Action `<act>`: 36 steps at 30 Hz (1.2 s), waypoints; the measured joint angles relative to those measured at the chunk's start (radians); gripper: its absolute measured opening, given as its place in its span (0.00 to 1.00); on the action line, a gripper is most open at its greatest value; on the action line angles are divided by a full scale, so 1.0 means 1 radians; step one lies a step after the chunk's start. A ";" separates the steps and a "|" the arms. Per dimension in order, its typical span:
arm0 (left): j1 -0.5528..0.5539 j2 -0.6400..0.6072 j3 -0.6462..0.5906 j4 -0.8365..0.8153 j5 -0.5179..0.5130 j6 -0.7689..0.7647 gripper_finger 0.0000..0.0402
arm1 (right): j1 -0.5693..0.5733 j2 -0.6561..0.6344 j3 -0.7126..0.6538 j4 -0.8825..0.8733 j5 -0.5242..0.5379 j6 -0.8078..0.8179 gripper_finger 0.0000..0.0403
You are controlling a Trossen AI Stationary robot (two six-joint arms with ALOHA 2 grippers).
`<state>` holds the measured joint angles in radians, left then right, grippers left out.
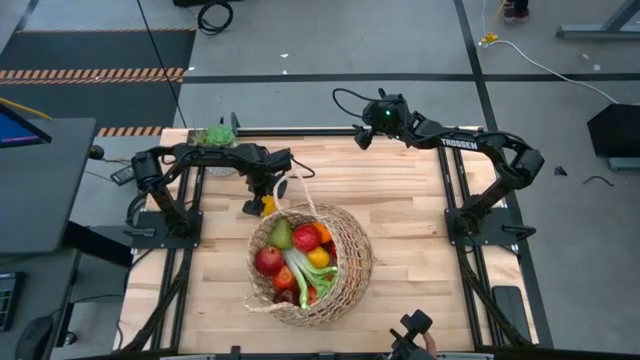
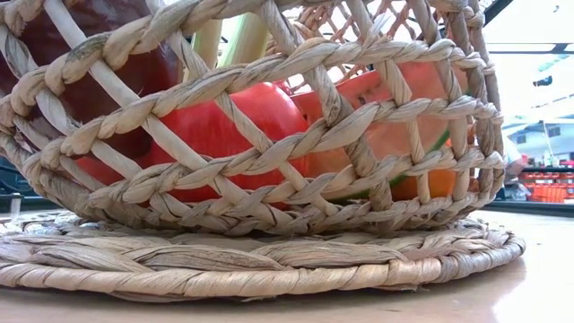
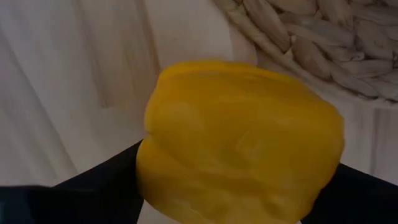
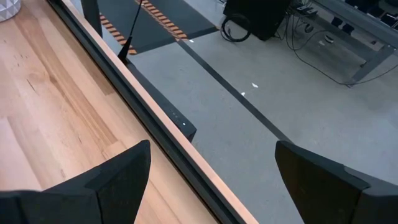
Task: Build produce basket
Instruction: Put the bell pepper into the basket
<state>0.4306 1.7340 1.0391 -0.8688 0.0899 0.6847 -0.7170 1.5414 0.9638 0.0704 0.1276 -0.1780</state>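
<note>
Yellow fills my left wrist view: a blocky, lobed pepper (image 3: 239,146) sits right between my left gripper's fingers (image 3: 93,186), one dark finger showing on each side of it. From the high view the pepper (image 1: 267,206) is a small yellow patch directly under the left gripper (image 1: 262,195), with the table (image 1: 420,230) around it, just beside the far rim of the basket (image 1: 352,262). The jaws are already pressing on it; they stand wide, about the pepper's breadth. I can't see whether it is lifted.

What the next move turns on, as I judge it: the basket lies just past the pepper from the jaws, its woven rim (image 3: 323,43) showing close behind the pepper in the wrist view. So once the grip is firm, it should be a short lift and a carry forward over the rim. The thin handle (image 1: 303,200) arcs up near the gripper, so I'd keep clear of that on the way.

The basket already holds red apples (image 1: 268,261), a pear (image 1: 281,234), oranges (image 1: 318,257) and a leek (image 1: 302,272); the low view shows only weave with red and orange behind it.

My right gripper (image 1: 362,135) waits at the table's far edge, well apart from everything, jaws apart and empty. The left arm is clearly the nearer one.
</note>
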 joint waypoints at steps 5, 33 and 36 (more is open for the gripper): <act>0.000 0.000 0.044 -0.081 -0.130 -0.053 0.80 | 0.000 0.000 0.000 0.000 0.000 0.000 0.86; 0.076 -0.263 0.729 -0.369 -0.047 -0.324 0.80 | 0.000 0.000 0.001 -0.027 0.000 0.001 0.86; 0.001 -0.285 0.734 -0.362 0.023 -0.352 0.81 | 0.000 0.000 0.001 -0.034 0.000 0.002 0.86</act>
<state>0.4314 1.4494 1.7729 -1.2306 0.1134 0.3328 -0.7166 1.5414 0.9649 0.0363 0.1274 -0.1761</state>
